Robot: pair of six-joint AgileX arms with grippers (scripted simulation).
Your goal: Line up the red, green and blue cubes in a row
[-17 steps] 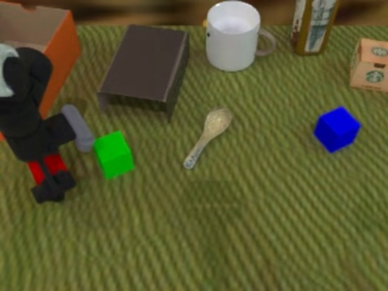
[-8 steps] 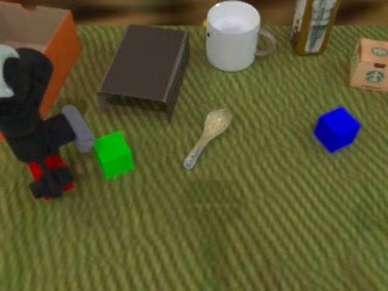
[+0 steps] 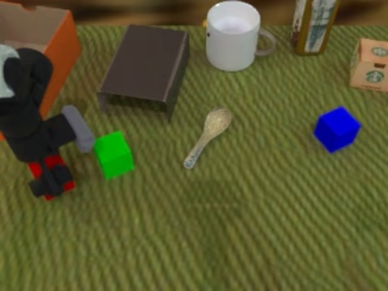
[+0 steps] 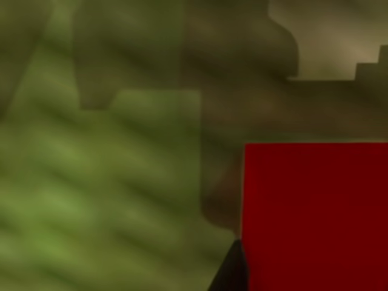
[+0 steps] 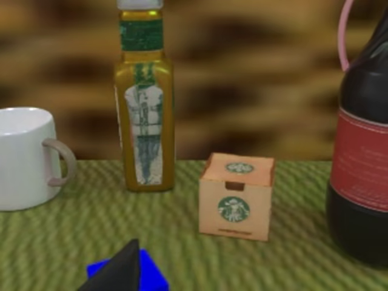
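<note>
i see a bright red cube (image 3: 56,165), a green cube (image 3: 113,154), a deep blue cube (image 3: 336,128), a white mug (image 3: 233,35) and an olive ribbed tabletop (image 3: 242,230).

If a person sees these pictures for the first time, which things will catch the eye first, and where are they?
The black left gripper stands out first, at the table's left side, over the bright red cube. Just to its right sits the bright green cube, while the deep blue cube lies alone far to the right. At the back edge stand a white ceramic mug and an amber glass bottle, and a dark brown box-like stand sits left of the mug.
</note>
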